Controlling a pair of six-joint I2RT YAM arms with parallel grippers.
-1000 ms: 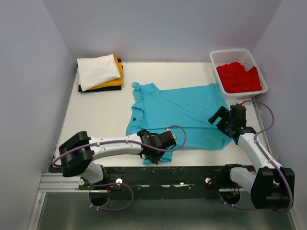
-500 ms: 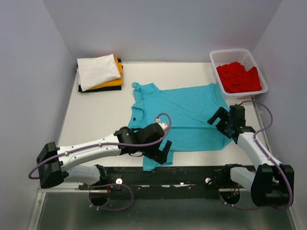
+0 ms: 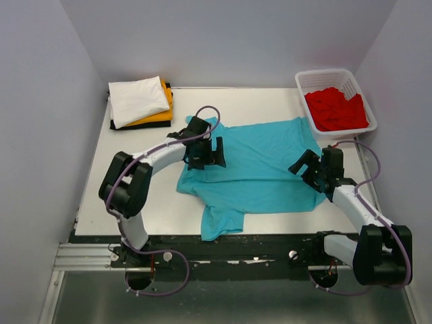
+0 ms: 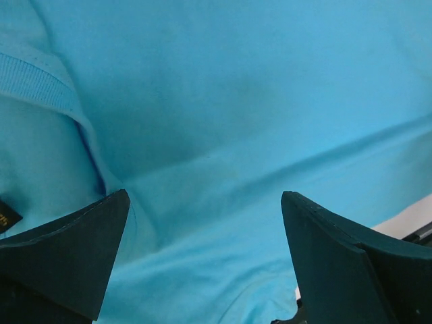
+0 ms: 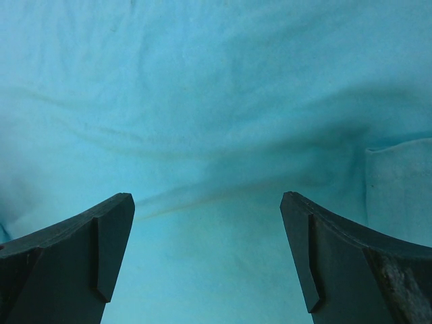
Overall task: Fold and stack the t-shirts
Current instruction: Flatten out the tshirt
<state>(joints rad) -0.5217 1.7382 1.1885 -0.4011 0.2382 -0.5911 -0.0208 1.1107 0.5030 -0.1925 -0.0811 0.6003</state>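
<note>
The teal shirt (image 3: 263, 162) lies spread flat in the middle of the table (image 3: 135, 175), so folding looks barely begun. The left gripper (image 3: 214, 152) hovers at its collar and the right gripper (image 3: 308, 166) at its right edge. Both are spread wide and hold nothing. Next, each probably needs to drop and pinch an edge.

There is one teal shirt. Three folded shirts sit far left: a white shirt (image 3: 138, 100), an orange shirt (image 3: 164, 111) and a black shirt (image 3: 116, 125). One basket (image 3: 324, 73) holds red cloth (image 3: 334, 108), count unclear.

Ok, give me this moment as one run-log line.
left gripper open over teal t-shirt collar | right gripper open over hem end | folded t-shirt stack far-left | red t-shirt in basket
</note>
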